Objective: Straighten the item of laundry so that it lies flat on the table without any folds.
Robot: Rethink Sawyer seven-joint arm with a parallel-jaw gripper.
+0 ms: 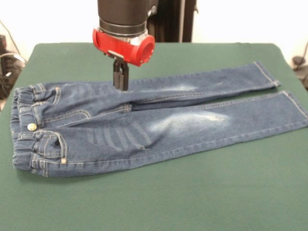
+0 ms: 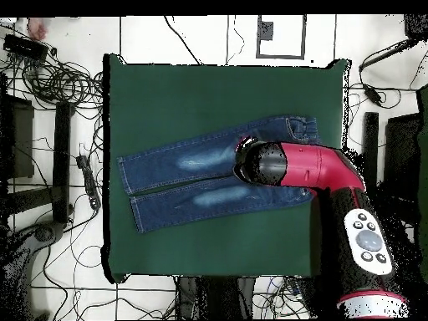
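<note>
The item of laundry [image 1: 159,130], small blue jeans, lies spread on the green table [image 1: 192,192]. Its waistband is at the left and both legs run to the right, side by side. Small creases show around the crotch and hip. My gripper [image 1: 120,86] comes down from above over the far leg's upper thigh. Its black fingers [image 1: 120,74] are pressed together and their tips are well above the denim, with no cloth lifted. In the overhead view the jeans [image 2: 192,180] lie across the table [image 2: 209,84], and the red arm [image 2: 318,171] hides the gripper.
Green tabletop surrounds the jeans, with the widest stretch on the near side in the front view. Tangled cables [image 2: 50,79] and dark equipment [image 2: 63,159] lie on the floor around the table.
</note>
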